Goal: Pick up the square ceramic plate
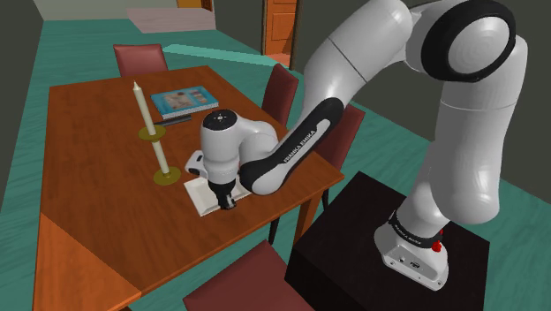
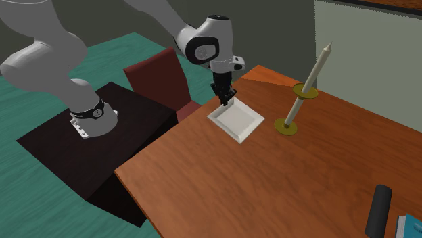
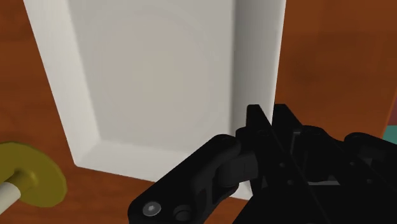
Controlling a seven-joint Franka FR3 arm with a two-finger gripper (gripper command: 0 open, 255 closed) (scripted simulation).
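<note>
I read the pincer [image 1: 228,201] pointing down at the stand-side rim of the white square plate [image 1: 200,196] | plate flat near the worktop [image 1: 97,221] edge facing the black stand [image 1: 353,256] | tall candlestick [image 1: 151,132] upright just beside the plate, toward mid-worktop | book [image 1: 184,101] near the far edge

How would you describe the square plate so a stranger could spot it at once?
Find the brown table beside the robot's black stand. At the table edge nearest that stand lies the square plate, its rim in the black gripper. It is flat and white; its neighbour is a tall candle.
</note>
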